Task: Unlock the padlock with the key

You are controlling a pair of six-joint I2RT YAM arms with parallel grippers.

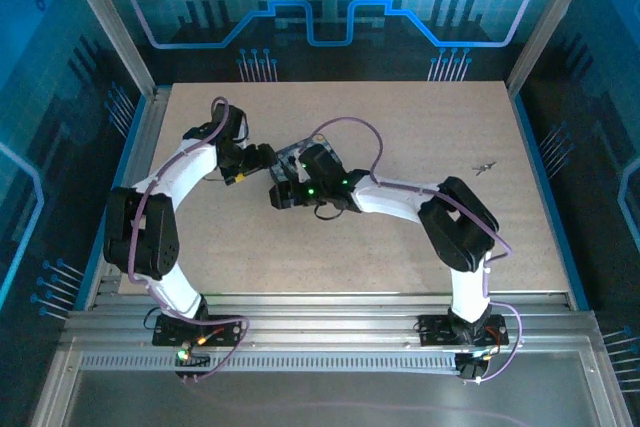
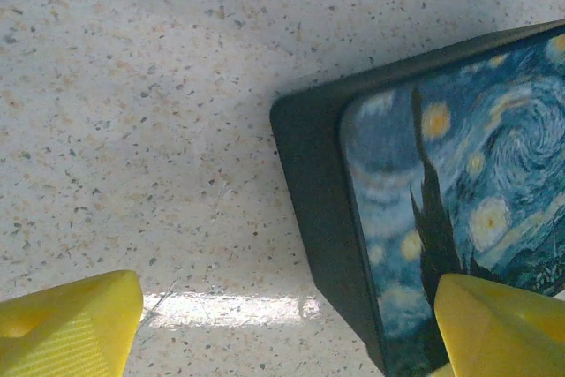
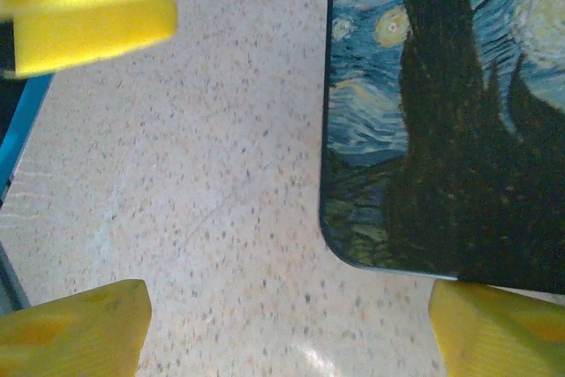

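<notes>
Surface (image 2: 132, 86): pale, speckled
Case (image 2: 468, 174): flat, dark, night-sky painting on top
Left hand (image 2: 282, 324): spread apart, empty
Right hand (image 3: 282, 324): spread apart, empty

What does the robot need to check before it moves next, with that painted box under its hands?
1. Left gripper open: ok, jaws wide apart.
2. Right gripper open: ok, jaws wide apart too.
3. Painted box lying flat on the table: ok.
4. Key in hand: not ok. A small metal thing, likely the key, lies far to the right, away from both grippers.
5. Padlock found: cannot tell.
6. Room between the grippers: not ok. They sit very close together over the box.
</notes>
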